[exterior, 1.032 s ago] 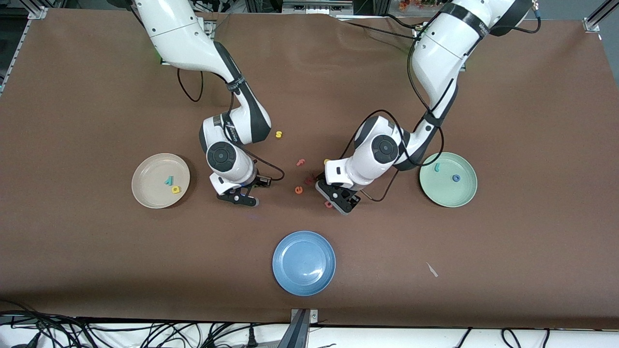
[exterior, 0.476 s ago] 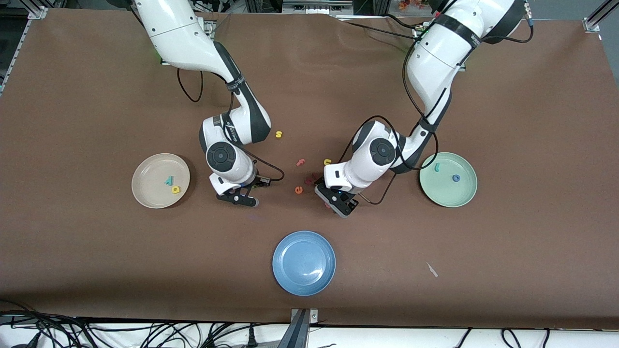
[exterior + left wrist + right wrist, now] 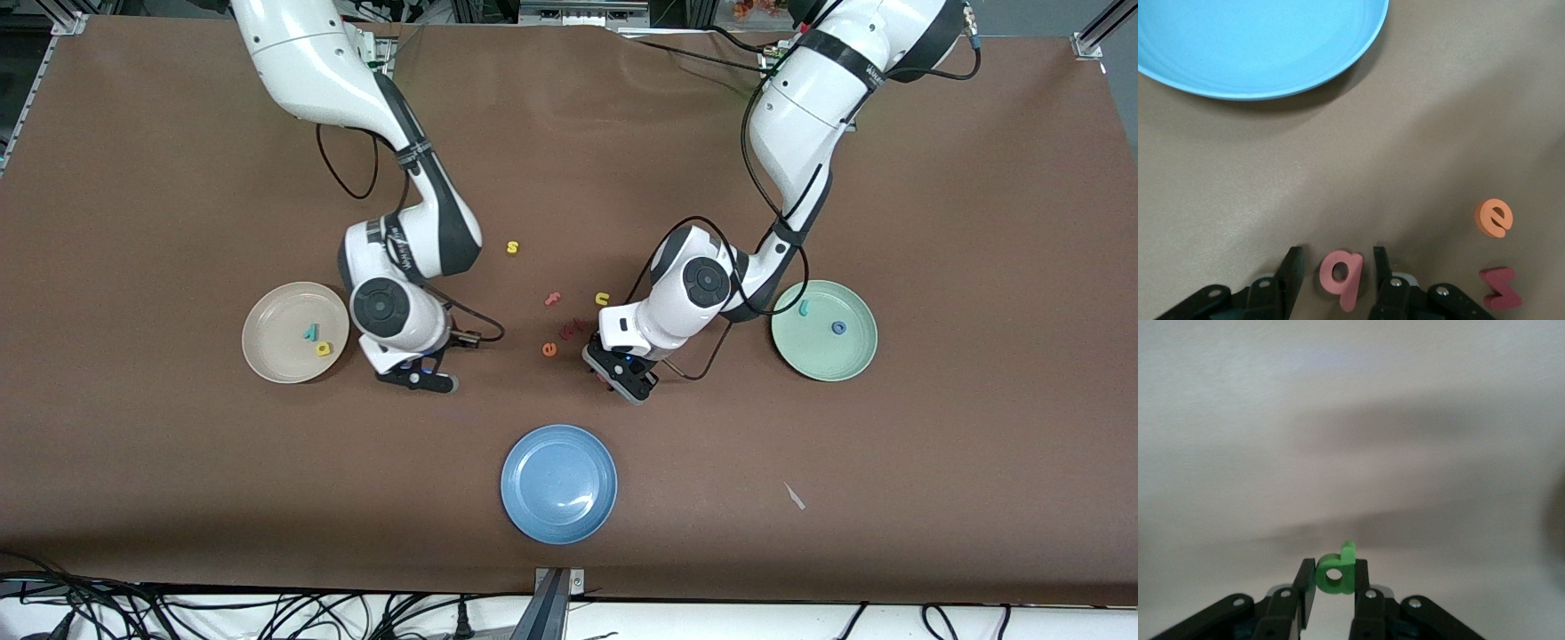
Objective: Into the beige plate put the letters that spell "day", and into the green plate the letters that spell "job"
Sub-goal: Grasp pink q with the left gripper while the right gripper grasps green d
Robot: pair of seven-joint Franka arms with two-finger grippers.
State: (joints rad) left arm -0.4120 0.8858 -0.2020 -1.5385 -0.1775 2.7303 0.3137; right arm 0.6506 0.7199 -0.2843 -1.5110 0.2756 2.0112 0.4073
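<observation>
Front: beige plate (image 3: 267,351) has teal y (image 3: 309,332), yellow a (image 3: 323,348); green plate (image 3: 849,360) has j (image 3: 803,308), o (image 3: 837,327)
Left wrist: left gripper (image 3: 1335,275) straddles salmon b (image 3: 1341,276) on table, gaps each side, not pinched yet
Right wrist: right gripper (image 3: 1333,577) pinches green d (image 3: 1336,572), plate drop remains

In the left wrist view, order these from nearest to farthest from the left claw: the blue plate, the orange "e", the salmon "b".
1. Salmon "b": between the fingers of the left claw.
2. Orange "e": on the table, off to one side, apart from the claw.
3. Blue plate: farthest, at the view's edge.
</observation>
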